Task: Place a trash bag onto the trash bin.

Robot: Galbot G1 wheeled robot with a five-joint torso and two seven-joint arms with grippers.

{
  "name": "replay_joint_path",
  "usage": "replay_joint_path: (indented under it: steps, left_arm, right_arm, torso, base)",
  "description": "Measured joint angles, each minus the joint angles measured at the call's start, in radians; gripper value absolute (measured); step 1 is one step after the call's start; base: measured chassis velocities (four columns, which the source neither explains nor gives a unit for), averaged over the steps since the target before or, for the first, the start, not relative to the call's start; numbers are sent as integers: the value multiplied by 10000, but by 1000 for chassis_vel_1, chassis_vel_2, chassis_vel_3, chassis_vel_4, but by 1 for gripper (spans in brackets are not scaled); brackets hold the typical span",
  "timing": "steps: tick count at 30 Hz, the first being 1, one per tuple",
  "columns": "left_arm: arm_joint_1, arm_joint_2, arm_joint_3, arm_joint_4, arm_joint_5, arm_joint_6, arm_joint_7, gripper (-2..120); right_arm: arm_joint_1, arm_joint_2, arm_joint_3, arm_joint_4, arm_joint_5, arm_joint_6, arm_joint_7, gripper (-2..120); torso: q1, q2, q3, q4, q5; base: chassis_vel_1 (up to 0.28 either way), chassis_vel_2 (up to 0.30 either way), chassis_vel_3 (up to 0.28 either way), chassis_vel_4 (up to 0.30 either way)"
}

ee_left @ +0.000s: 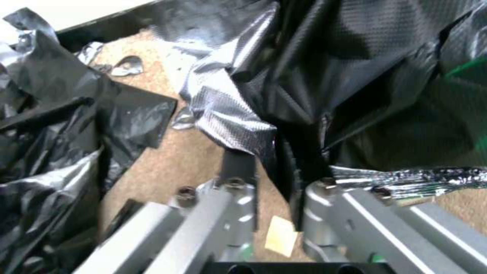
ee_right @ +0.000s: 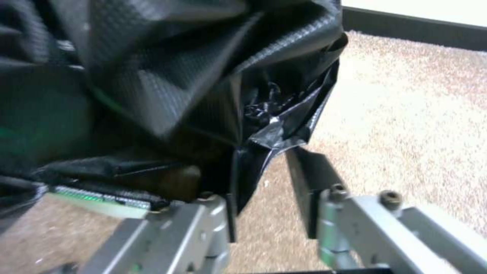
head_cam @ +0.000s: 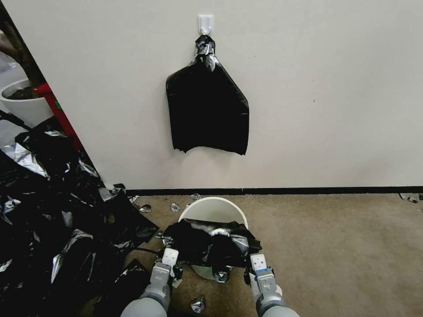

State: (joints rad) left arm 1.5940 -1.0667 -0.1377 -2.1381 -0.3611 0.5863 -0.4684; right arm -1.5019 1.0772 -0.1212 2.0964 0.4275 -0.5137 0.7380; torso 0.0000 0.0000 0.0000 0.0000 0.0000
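Observation:
The cream-white trash bin [head_cam: 214, 208] stands on the carpet close to the wall. The black glossy trash bag [head_cam: 211, 242] lies crumpled over the near half of its mouth; the far rim is bare. My left gripper [head_cam: 171, 256] is at the bag's left edge and my right gripper [head_cam: 257, 263] at its right edge. In the left wrist view the left gripper [ee_left: 271, 171] is open, with a fold of the bag [ee_left: 304, 95] hanging against one finger. In the right wrist view the right gripper [ee_right: 266, 179] is open around a hanging corner of the bag [ee_right: 274, 129], beside the bin's rim [ee_right: 101, 199].
A big heap of black plastic bags [head_cam: 53, 211] fills the floor to the left. A flat black bundle [head_cam: 207, 110] hangs from a wall hook. A white plant pot [head_cam: 24, 103] stands at the far left. Small foil scraps [head_cam: 198, 304] litter the carpet; open carpet lies to the right.

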Motion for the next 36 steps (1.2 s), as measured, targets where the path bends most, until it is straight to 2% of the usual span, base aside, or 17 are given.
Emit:
replay_joint_path:
  steps: [4,7,10,11,13,15,17,18,20,22,23,24,27,28,31,32,36]
  left_arm:
    - [347,402,-405,-589,-335,271,183,31]
    - [450,508,-524,-759,-428,307,241,36]
    - [930,895,-1019,-1592,-775,355,370,55]
    - [930,895,-1019,-1592,-775,355,370,55]
    - [1188,1138,-1281,-2072,-893,337,369,65]
    - [1257,1231,-1400,-2271,-916,295,339,68]
    - [1300,1302,-1532,-2514,-914,151,269,78]
    - [1300,1302,-1532,-2514,-914,151,269,78]
    - [1259,1338,-1691,-2775,-901,12,199,89]
    - [948,1316,-1794,-2882,-868,-598,272,97]
    - [948,1316,-1794,-2882,-868,-598,272,97]
    - [792,1211,-1837,-2887,-755,-1005,396,99]
    - [776,765,-2119,-3276,-396,-1371,548,100]
    - [776,765,-2119,-3276,-396,-1371,548,100]
    - [1432,-210,-2509,-3643,456,-1767,572,100]
    - [1432,-210,-2509,-3643,456,-1767,572,100]
    - [1482,-928,-2928,-3668,1031,-2143,766,100]
  right_arm:
    - [-569,-248,126,647,163,110,70,41]
    - [-754,-324,155,834,182,170,119,47]
    - [-1657,-695,274,1687,181,381,182,67]
    - [-1657,-695,274,1687,181,381,182,67]
    - [-1988,-774,207,2156,96,606,179,78]
    - [-2014,-773,180,2345,35,717,131,82]
    - [-1949,-772,220,2583,-104,970,17,91]
    - [-1949,-772,220,2583,-104,970,17,91]
    - [-1715,-790,405,2816,-482,1651,-318,98]
    - [-788,-924,873,3005,-475,2470,-1231,100]
    - [-788,-924,873,3005,-475,2470,-1231,100]
    - [-46,-968,1123,2916,180,2473,-1534,100]
    - [1539,-1269,1450,2389,1788,1492,-2136,100]
    - [1539,-1269,1450,2389,1788,1492,-2136,100]
    - [2668,-1687,1660,1647,2791,-398,-3068,100]
    - [2668,-1687,1660,1647,2791,-398,-3068,100]
    - [4577,-1765,1391,-641,2844,-1842,-5617,100]
  torso:
    - [0,0,0,1,1]
    - [0,0,0,0,0]
    - [0,0,0,0,-2]
    - [0,0,0,0,-2]
    - [0,0,0,1,-2]
    - [0,1,-1,-1,0]
    - [0,0,-1,-1,0]
    - [0,0,-1,-1,0]
    - [0,0,-1,0,1]
    - [0,0,0,-2,0]
    - [0,0,0,-2,0]
    - [0,0,0,-3,-1]
    - [0,0,0,0,2]
    - [0,0,0,0,2]
    - [0,0,1,1,2]
    - [0,0,1,1,2]
    - [0,-1,2,1,3]
  base:
    - [0,0,0,0]
    - [0,0,0,0]
    - [0,0,0,0]
    - [0,0,0,0]
    - [0,0,0,0]
    - [0,0,0,0]
    - [0,0,0,0]
    - [0,0,0,0]
    - [0,0,0,0]
    - [0,0,0,0]
    - [0,0,0,0]
    - [0,0,0,0]
    - [0,0,0,0]
    - [0,0,0,0]
    - [0,0,0,0]
    - [0,0,0,0]
    - [0,0,0,0]
